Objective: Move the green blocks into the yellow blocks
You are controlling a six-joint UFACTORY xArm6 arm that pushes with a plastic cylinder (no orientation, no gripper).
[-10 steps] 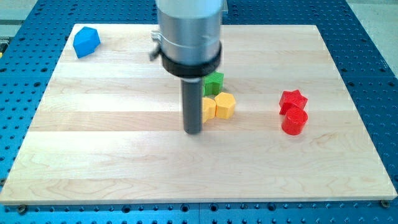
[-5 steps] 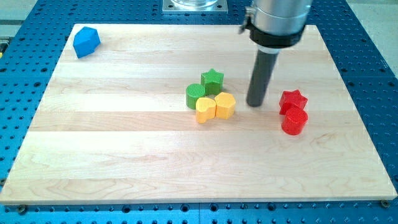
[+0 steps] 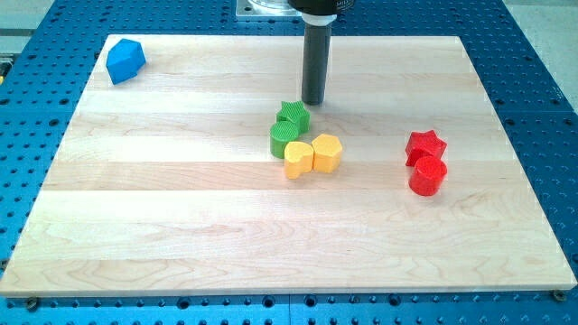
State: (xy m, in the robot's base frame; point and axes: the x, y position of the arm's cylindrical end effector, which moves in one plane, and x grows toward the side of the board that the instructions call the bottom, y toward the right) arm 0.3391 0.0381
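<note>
No containers are seen on the wooden table point(image 3: 181, 226). Seven blocks are counted. Two green ones, a green star point(image 3: 293, 114) and a green cylinder point(image 3: 283, 138), are pressed together near the middle. Two yellow ones, a yellow heart-like block point(image 3: 298, 160) and a yellow hexagon point(image 3: 327, 153), lie touching just below them. A red star point(image 3: 425, 144) and a red cylinder point(image 3: 427, 176) are grouped at the view's right. One blue block point(image 3: 125, 60) is set at the top left. No jaws are fitted; my tip point(image 3: 313, 103) is placed just beside the green star, toward the view's top right.

Green blocks point(image 3: 287, 129) touch yellow blocks point(image 3: 312, 155), seemingly, from above.
</note>
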